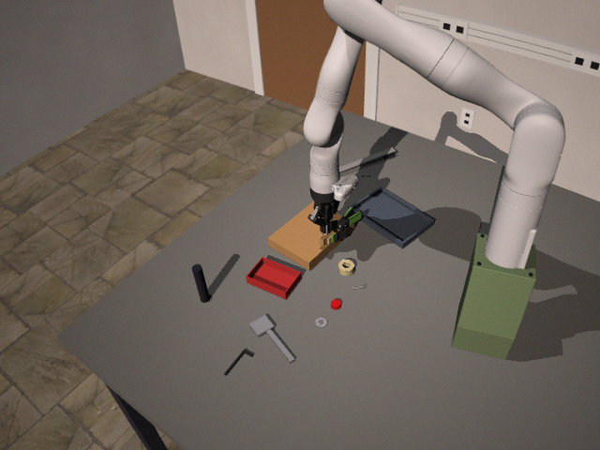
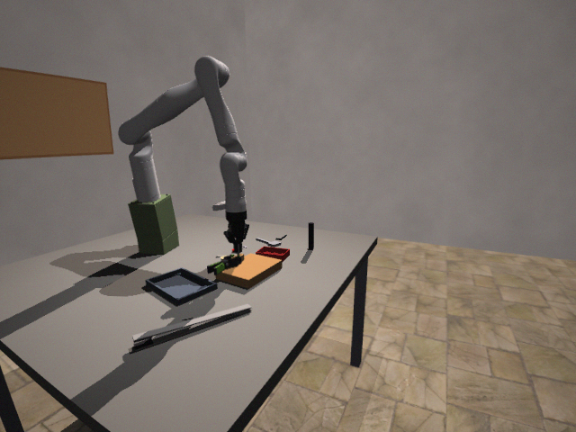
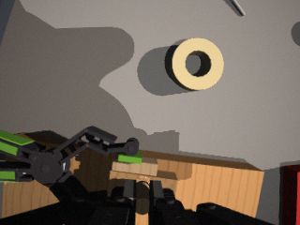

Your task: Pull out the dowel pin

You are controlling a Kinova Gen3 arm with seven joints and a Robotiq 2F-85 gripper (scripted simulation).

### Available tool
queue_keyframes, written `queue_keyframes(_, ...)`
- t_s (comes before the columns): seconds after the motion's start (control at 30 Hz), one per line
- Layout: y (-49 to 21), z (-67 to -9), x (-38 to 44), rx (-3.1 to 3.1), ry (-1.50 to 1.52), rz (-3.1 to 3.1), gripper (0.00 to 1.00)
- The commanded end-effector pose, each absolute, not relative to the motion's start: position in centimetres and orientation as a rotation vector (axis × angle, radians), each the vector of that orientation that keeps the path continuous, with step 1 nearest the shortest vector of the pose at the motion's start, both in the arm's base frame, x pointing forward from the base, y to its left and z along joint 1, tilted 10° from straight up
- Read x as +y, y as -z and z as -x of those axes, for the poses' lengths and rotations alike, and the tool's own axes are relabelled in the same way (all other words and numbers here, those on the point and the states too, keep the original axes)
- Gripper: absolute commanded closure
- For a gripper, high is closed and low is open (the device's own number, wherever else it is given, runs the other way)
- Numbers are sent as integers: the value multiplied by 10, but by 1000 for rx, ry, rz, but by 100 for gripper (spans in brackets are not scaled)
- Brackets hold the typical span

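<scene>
"Checking progress: what's been done?"

"The clamp (image 1: 354,217) (image 2: 216,268) (image 3: 44,166) is set at the small block (image 1: 322,240) (image 3: 144,178) on the board (image 1: 295,237) (image 2: 256,267) (image 3: 225,183); one green pad is seen against pale wood. Block looks flat. Whether it is squeezed hard on the stop can't be told (view's crowded)."

"Gap cleared?"

"Can't be confirmed; nothing loose is made out there."

"Gripper (image 1: 326,232) (image 2: 238,252) (image 3: 142,195)?"

"Closed on the pin (image 3: 142,199), which is held upright over the block. Whether its lower end is still seated is hidden; extraction is judged unfinished."

"Left?"

"Pin to be twisted if needed, drawn straight up and out, then laid where it won't roll. The red tray (image 1: 266,286) (image 2: 273,253) (image 3: 290,197) could be used. Clamp and block to be left as set, hole up."
</scene>
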State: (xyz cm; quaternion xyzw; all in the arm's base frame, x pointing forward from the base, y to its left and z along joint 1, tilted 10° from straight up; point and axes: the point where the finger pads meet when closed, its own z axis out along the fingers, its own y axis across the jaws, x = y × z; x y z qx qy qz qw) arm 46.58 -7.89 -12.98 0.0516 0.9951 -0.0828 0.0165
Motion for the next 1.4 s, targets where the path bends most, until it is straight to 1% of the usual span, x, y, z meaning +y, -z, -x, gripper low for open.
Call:
queue_keyframes(0.0, 128, -467, -78, 3098, 256, -85, 90)
queue_keyframes(0.97, 128, -467, -78, 3079, 264, 583, 90)
queue_keyframes(1.27, 128, -467, -78, 3051, 264, 754, 90)
queue_keyframes(1.37, 127, -467, -78, 3060, 264, 707, 90)
